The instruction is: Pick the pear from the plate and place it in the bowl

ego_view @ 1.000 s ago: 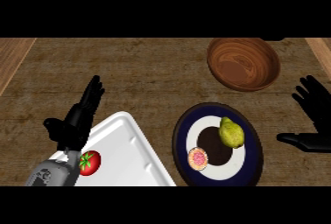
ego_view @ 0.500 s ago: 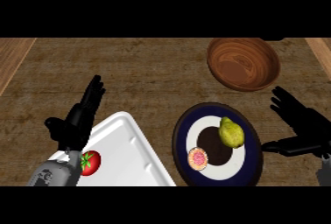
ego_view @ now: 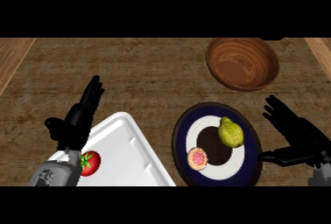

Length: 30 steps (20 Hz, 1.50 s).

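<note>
Now closing in from the right: right hand, fingers spread wide and straight, thumb jutting toward the plate, holding nothing. Sitting nearer the plate's right rim than a second ago, having drifted leftward and downward across the table over the last two pictures; palm turning toward the fruit. Not yet touching plate or pear, as far as can be told.

Resting unmoved on the plate: pear, yellow-green, lying right of the dark centre, stem end pointing up the view. Lying just below and left of it, on the same plate: halved pink fruit, cut face up. Neither fruit shifting between pictures.

Waiting at upper right, well apart from the plate: wooden bowl, showing nothing inside.

Idling at left edge: left hand, fingers straight and up, holding nothing, overlapping the corner of a white tray; position matching the earlier pictures. Sitting on that tray beside the left wrist: tomato.

Judging progress: approach under way, grasp not begun, transfer to bowl entirely outstanding. Judging next need: bringing the open right hand over the pear, then curling round it while avoiding the pink half close by. Judging risk: nudging the pear across the plate with a sideways approach.
</note>
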Tool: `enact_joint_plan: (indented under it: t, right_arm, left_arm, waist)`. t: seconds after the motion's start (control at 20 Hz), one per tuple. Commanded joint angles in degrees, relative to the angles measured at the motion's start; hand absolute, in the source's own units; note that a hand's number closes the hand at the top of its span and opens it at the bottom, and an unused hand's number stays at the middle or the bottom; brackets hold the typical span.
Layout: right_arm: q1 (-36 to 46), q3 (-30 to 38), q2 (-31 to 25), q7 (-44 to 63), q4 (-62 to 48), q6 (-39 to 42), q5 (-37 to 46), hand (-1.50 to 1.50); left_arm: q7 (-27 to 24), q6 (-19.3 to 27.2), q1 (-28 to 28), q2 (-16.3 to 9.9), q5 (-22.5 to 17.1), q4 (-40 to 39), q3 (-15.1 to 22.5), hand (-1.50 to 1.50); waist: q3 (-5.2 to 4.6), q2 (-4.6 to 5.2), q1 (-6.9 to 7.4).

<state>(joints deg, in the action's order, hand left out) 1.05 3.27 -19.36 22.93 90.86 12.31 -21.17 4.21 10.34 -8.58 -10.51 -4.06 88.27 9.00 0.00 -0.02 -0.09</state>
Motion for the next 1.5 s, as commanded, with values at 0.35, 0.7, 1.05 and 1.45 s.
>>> enact_joint_plan:
  t: [0.35, 0.7, 1.05, 1.45]
  right_arm:
    - [1.2, 2.2, 6.4, -4.5, -4.8, 2.2, 0.0, -1.50]
    - [-0.4, 3.1, 8.3, -0.5, -2.1, 2.4, -1.7, -1.50]
    - [1.1, 0.1, 12.8, -3.5, -5.1, -1.2, 3.4, -1.50]
    - [2.0, -1.4, 11.0, -7.4, -13.5, -1.3, 11.3, -1.50]
  left_arm:
    - [1.6, -1.1, -0.9, 3.5, 3.3, -0.3, -1.7, 0.00]
    - [-0.5, -5.8, 1.8, 3.2, 2.5, 0.2, -4.7, 0.00]
    - [0.8, -5.2, -2.7, 5.4, 4.2, -2.4, -5.1, 0.00]
    - [-2.0, -4.4, 0.2, 7.5, 5.4, -2.3, -4.7, 0.00]
  waist:
    - [0.01, 0.03, 0.14]
    - [0.00, 0.00, 0.07]
    - [0.00, 0.03, -0.01]
    - [-0.01, 0.05, 0.10]
